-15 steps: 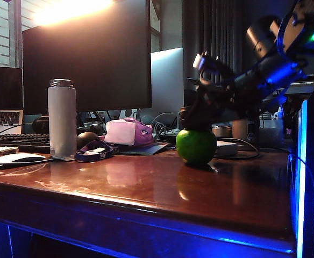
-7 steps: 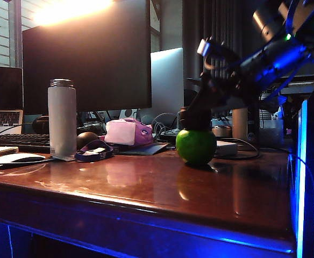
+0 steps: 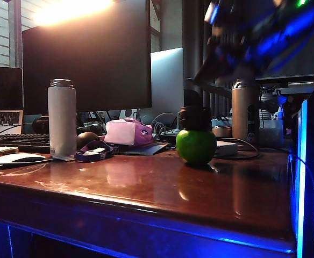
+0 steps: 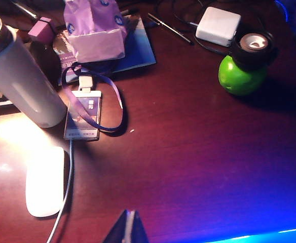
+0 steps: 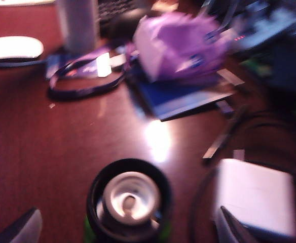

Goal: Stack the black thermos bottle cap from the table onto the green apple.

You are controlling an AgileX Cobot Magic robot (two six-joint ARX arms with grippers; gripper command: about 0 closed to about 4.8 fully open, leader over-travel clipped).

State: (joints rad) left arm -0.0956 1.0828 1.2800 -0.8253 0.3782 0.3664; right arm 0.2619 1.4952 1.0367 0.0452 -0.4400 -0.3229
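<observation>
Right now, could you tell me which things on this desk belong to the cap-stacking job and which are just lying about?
Job: squat black thermos bottle cap, sitting on the shiny green apple; glossy reddish-brown wooden table; open right hand, above the cap.

Lying about: grey steel bottle, purple lanyard badge, white mouse, white charger.

The right gripper (image 3: 221, 51) has lifted up and to the right, clear of the black thermos bottle cap (image 3: 194, 117); a second ago it was down at the cap; its fingers (image 5: 21, 228) now stand wide apart with nothing between them; the cap sits unheld on top of the green apple (image 3: 195, 146); the raised arm now uncovers a metal bottle (image 3: 244, 110) behind.
</observation>
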